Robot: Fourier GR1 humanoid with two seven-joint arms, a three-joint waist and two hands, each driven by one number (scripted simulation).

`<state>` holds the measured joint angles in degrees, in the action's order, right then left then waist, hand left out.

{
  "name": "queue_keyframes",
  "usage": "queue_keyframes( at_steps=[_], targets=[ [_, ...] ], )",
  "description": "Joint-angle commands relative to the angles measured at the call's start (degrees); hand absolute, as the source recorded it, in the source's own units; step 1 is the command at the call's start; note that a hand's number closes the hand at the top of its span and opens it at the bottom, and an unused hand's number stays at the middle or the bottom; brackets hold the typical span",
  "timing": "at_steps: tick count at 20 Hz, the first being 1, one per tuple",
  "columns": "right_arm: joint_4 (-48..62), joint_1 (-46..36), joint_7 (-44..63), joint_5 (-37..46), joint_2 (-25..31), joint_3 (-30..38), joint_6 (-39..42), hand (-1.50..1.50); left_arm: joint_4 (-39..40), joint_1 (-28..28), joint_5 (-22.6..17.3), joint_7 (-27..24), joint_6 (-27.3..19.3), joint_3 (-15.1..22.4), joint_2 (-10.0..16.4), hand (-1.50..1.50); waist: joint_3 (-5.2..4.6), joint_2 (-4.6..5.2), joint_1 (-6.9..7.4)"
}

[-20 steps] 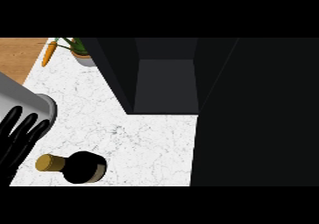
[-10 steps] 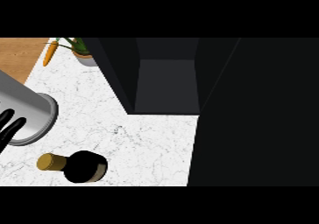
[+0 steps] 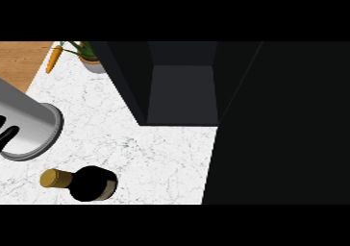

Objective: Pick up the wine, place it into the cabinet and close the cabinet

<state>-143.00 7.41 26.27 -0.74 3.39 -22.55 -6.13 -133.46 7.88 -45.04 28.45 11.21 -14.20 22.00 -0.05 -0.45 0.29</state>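
Note:
The wine bottle [image 3: 91, 183] stands on the white marble counter [image 3: 135, 144] at the lower left, seen from above, a dark body with a gold cap [image 3: 56, 178]. Right of centre the dark cabinet [image 3: 181, 93] is open and nothing shows inside it. My left hand [image 3: 2, 141] shows only as straight black fingers at the left edge, above and left of the bottle and apart from it. A grey container [image 3: 23, 122] slants in from the upper left. My right hand is out of sight.
A wide dark panel [image 3: 284, 125], apparently the cabinet's open door, fills the right side. A carrot [image 3: 53, 57] and a potted plant [image 3: 89, 56] lie at the counter's far left corner, beside a wooden surface [image 3: 18, 62].
My left hand has slid left, so most of its fingers have left the view, and the grey container is now less hidden. The bottle and the cabinet have not moved.

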Motion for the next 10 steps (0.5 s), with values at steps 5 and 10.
queue_keyframes(
  at_steps=[5,10],
  targets=[
    [-10.46,-1.91,9.67,8.17,1.44,-4.56,-4.84,-1.5,-7.49,-0.36,-5.09,4.24,-3.2,-2.49,0.12,-1.5,-0.02,-0.09,-0.36],
    [-7.38,-5.72,9.26,9.67,1.71,-5.94,-7.05,-1.5,-4.41,0.76,-2.97,2.49,0.14,-1.84,-1.74,-1.5,-0.02,0.13,-0.23]
  ],
)
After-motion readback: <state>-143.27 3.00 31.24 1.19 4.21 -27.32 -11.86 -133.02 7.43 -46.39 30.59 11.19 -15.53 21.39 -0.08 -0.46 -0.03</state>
